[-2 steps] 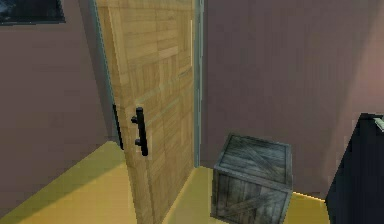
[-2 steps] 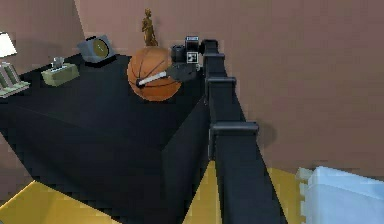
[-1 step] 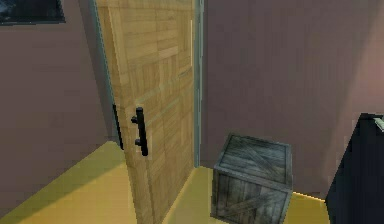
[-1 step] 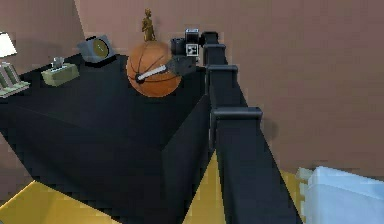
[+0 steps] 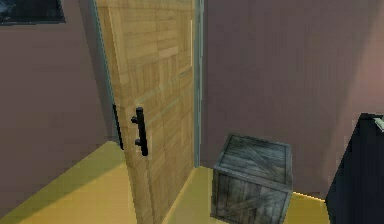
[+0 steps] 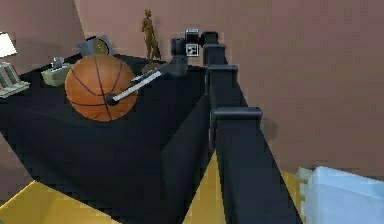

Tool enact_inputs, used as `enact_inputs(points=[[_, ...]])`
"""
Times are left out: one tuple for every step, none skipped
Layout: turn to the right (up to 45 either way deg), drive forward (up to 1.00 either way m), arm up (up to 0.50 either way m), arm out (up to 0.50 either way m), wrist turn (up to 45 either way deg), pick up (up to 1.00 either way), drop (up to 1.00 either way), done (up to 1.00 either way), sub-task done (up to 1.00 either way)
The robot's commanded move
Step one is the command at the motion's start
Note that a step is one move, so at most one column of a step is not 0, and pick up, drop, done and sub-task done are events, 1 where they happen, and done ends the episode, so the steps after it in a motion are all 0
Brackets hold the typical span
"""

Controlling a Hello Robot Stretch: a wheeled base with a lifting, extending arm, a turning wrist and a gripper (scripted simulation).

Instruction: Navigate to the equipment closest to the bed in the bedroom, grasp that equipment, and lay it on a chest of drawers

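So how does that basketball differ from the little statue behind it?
The basketball is a round orange ball with dark seam lines; the statue is a thin, upright bronze-brown figure. The basketball looks far bigger than the statue, though it is also nearer. Both are warm-toned and show over the black cabinet.

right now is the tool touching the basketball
Cannot tell. In the arm side view the tool crosses in front of the basketball, but that overlap shows neither contact nor a gap between them.
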Motion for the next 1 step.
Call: enact_inputs(points=[[0.0,0.0,0.0,0.0,-45.0,0.0,0.0,0.0,0.0]])
